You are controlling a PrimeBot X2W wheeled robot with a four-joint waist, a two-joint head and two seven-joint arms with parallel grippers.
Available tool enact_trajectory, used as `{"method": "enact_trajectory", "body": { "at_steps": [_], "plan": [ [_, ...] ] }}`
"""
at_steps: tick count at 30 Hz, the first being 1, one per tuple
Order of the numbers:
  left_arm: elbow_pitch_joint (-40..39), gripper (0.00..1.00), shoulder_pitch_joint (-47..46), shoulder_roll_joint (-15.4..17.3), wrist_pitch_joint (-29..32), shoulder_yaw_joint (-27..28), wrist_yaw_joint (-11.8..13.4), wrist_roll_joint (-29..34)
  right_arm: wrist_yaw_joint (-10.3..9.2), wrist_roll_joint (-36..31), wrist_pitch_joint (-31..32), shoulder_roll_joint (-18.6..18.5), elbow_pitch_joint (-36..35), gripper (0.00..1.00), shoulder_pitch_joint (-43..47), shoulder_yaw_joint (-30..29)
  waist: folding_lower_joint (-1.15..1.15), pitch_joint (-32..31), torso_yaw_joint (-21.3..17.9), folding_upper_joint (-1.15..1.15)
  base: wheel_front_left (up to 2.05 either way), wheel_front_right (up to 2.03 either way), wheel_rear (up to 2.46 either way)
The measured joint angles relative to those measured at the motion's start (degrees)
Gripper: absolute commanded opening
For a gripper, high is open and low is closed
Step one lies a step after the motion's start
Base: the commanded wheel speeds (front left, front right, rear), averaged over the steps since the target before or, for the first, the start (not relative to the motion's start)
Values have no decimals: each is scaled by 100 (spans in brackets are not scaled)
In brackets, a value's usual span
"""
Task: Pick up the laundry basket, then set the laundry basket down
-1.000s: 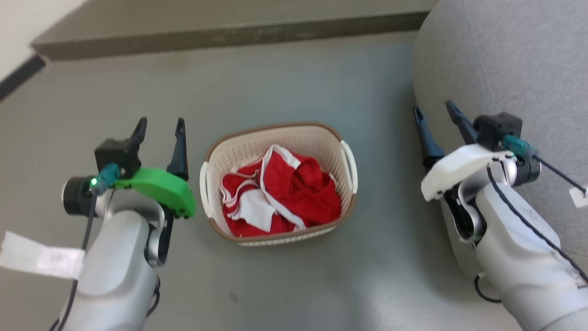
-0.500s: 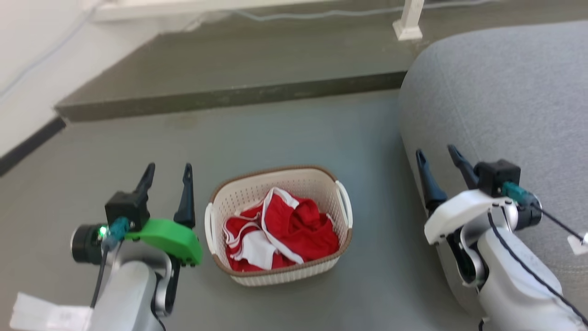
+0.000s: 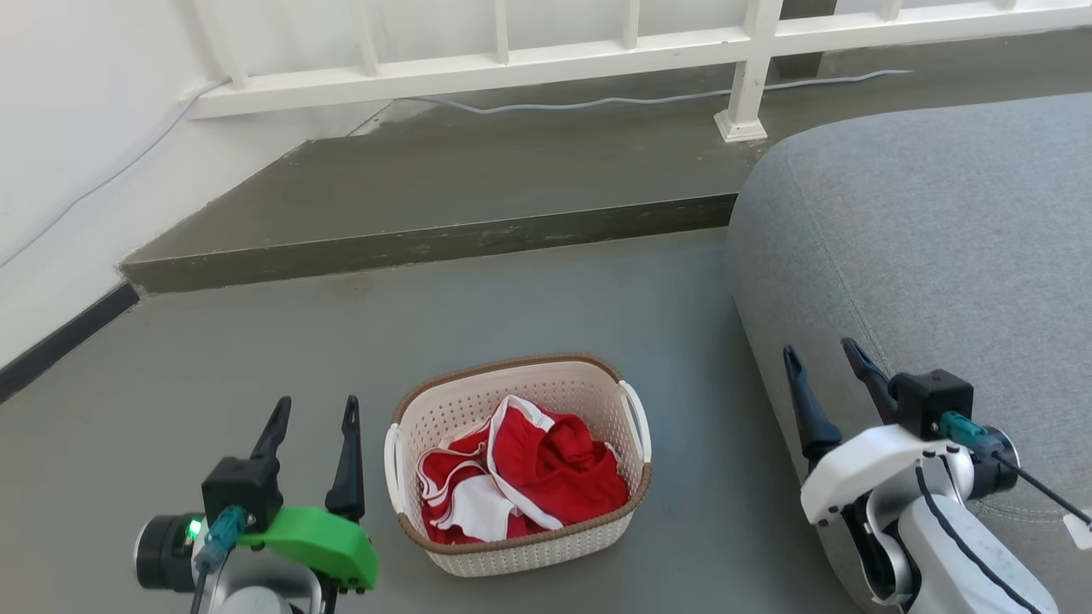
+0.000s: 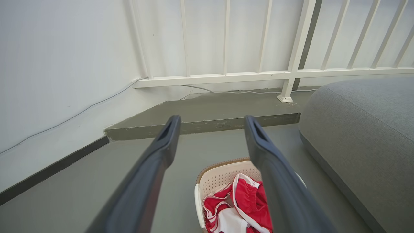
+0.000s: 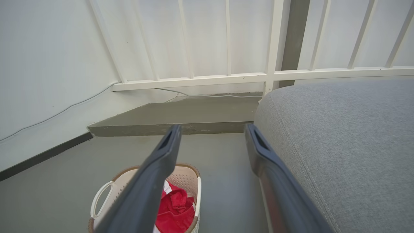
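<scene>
Where a grey concrete floor [image 3: 597, 290] lies between a white wall and a grey fabric sofa [image 3: 938, 256], one task item stands.

Item: a small rounded-rectangular cream plastic laundry basket [image 3: 520, 558], upright on the floor, in the lower middle of the head view.
- Sides: cream walls pierced with rows of small holes.
- Rim: a brown woven-look band all round the top edge.
- Handles: two white loops, a left handle [image 3: 392, 460] and a right handle [image 3: 638, 418], each standing out from its side.
- Contents: crumpled red clothes [image 3: 546, 465] with white trim, heaped inside and lying below the rim. A white patch shows toward the near left corner.

Left hand [image 3: 316, 409]: it has a green shell and two long dark fingers set apart, pointing up the head view and gripping nothing. It sits near the basket's left handle, with a strip of floor showing between them. In the left wrist view the basket lies low between and behind the spread fingers.

Right hand [image 3: 819, 354]: it has a white shell and dark fingers set apart, and it is empty. It is well apart from the basket, off its right side, against the front edge of the sofa.

Surroundings: a darker raised step [image 3: 426, 243] beyond the basket, a white barred railing [image 3: 512, 72] above it, and a pale cable [image 3: 597, 102] trailing along the step below the rail.
</scene>
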Motion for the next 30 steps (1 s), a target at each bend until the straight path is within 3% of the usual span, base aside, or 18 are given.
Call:
{"method": "enact_trajectory", "body": {
  "at_steps": [30],
  "plan": [
    [-883,100,1118,37,0,192,108,242,-179,-153,0,-112,-711,100,852,-154,0,-82,-44,0,0,0,0]
  ]
}}
